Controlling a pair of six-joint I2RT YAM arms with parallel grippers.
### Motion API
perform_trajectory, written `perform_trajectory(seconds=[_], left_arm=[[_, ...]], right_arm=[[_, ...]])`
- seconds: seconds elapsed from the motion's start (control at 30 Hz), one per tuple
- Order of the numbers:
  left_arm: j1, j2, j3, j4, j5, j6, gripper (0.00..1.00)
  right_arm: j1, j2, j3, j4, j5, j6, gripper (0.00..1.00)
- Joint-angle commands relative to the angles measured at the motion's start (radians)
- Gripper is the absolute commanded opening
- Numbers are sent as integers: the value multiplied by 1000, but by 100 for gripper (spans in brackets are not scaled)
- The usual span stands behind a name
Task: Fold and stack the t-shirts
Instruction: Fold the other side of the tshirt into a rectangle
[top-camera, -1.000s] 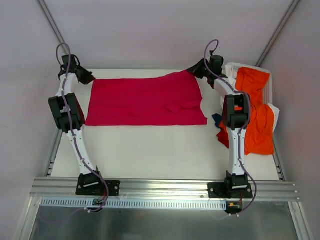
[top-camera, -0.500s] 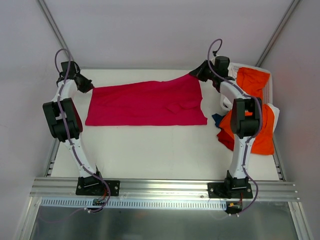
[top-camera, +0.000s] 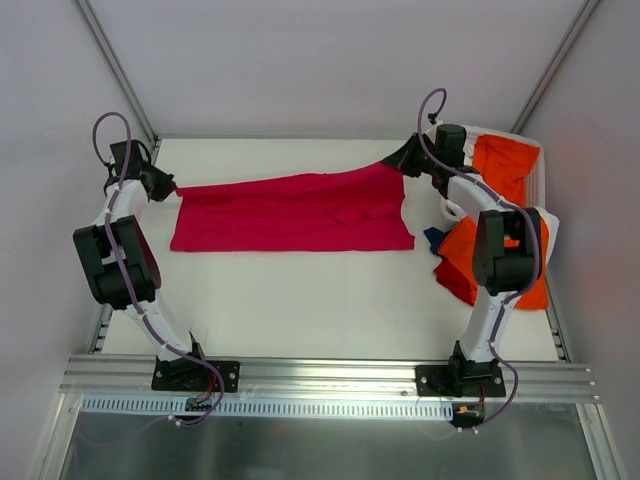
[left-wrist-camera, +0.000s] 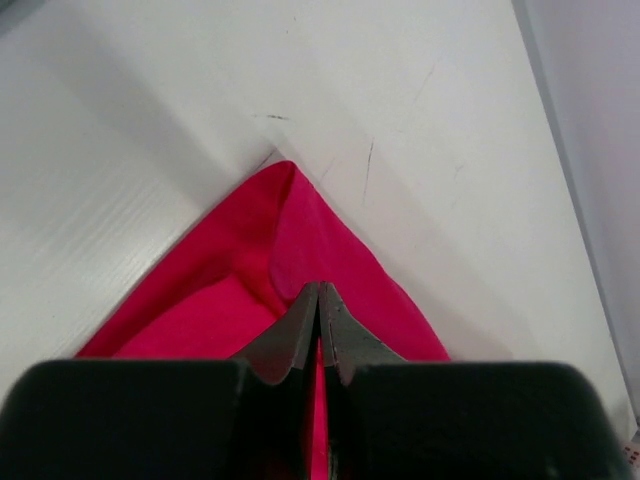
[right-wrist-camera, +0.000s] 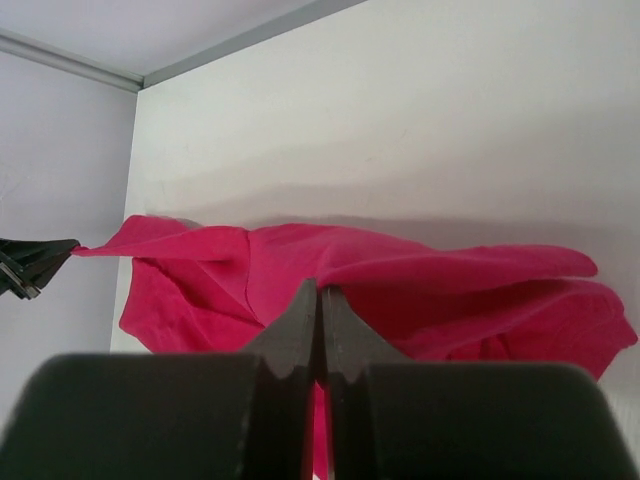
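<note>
The crimson t-shirt (top-camera: 295, 212) lies spread across the far half of the table, its far edge pulled taut between both grippers. My left gripper (top-camera: 172, 184) is shut on its far left corner; the wrist view shows red cloth (left-wrist-camera: 300, 250) pinched between the fingers. My right gripper (top-camera: 392, 158) is shut on its far right corner, lifted a little off the table; cloth (right-wrist-camera: 400, 280) hangs from the jaws there. The orange t-shirt (top-camera: 510, 240) lies crumpled at the right, draped over a white bin.
A white bin (top-camera: 540, 180) stands at the far right edge under the orange shirt. A bit of blue cloth (top-camera: 432, 238) shows beside it. The white table (top-camera: 300, 300) extends toward the near edge; walls close in left, right and behind.
Both grippers have moved mainly toward the near edge, bringing the crimson shirt's far edge with them. The shirt looks narrower front to back.
</note>
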Motion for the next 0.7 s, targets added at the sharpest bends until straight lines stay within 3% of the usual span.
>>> perform_trajectory(seconds=[0.0,0.67], left_arm=[[25,-78,-49,72,-36,-29,0],[56,-175,-255,136,-104,-32,0]], right_arm=[[-3,-85,-31,12,-34,-49,0],[-3,-204,-320,12,-12,-92,0]])
